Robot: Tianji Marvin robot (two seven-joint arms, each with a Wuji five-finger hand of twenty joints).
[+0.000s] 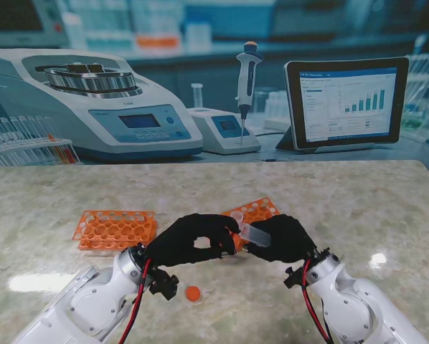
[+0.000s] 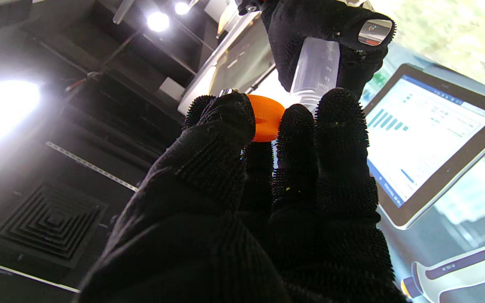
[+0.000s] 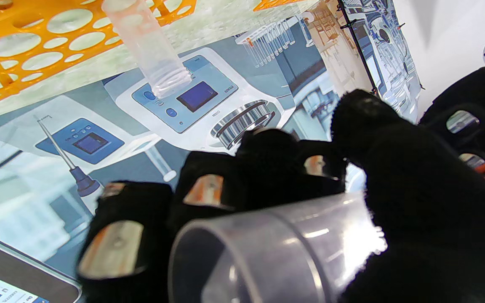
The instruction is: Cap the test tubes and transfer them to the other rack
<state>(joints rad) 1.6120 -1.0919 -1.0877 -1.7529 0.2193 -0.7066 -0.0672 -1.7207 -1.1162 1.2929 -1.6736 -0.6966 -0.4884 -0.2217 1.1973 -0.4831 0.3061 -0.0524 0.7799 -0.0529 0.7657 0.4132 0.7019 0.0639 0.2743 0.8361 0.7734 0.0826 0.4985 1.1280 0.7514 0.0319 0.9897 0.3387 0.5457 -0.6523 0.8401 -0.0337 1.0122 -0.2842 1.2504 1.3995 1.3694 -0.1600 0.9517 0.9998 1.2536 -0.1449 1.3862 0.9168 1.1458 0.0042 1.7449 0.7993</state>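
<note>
Fingers of the left hand pinched an orange cap, partly hidden, just beside the clear test tube clasped in the right hand. Graduations "40" and "45" showed on its wall. Another tube stood in the orange rack, whose near edge the hands covered.
</note>
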